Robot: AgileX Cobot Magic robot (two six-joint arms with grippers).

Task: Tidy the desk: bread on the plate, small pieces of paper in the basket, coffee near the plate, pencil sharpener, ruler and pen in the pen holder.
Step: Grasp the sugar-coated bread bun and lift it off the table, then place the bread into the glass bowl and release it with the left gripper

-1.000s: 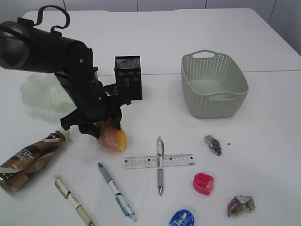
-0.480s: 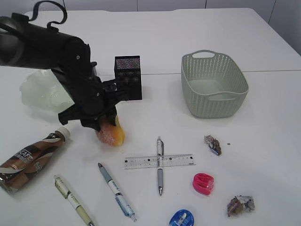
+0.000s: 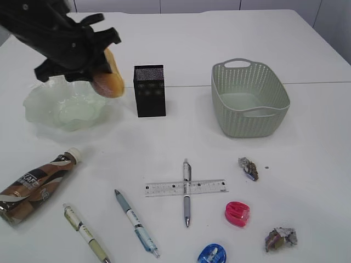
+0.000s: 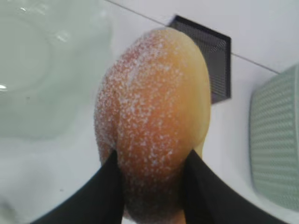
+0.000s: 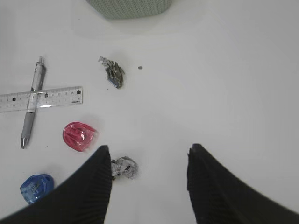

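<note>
My left gripper [image 3: 101, 68] [image 4: 152, 158] is shut on the sugared bread [image 3: 108, 76] [image 4: 154, 107], holding it in the air over the right rim of the pale green plate [image 3: 60, 107] [image 4: 37, 70]. The black mesh pen holder [image 3: 149, 90] stands just right of it. On the table lie the coffee bottle [image 3: 35, 186], a ruler [image 3: 186, 187] crossed by a pen [image 3: 187, 211], a red sharpener [image 3: 237, 213], a blue one [image 3: 211, 255] and two paper scraps [image 3: 248, 167] [image 3: 281, 238]. My right gripper [image 5: 148, 148] is open above the near scrap [image 5: 124, 167].
The green basket [image 3: 249, 98] stands at the right, behind the scraps. Two more pens [image 3: 136, 222] [image 3: 85, 233] lie near the front edge on the left. The right arm does not show in the exterior view.
The left gripper closed on the bread on the table, then lifted it up and back to the left, to above the plate's rim. The right gripper has not moved.
</note>
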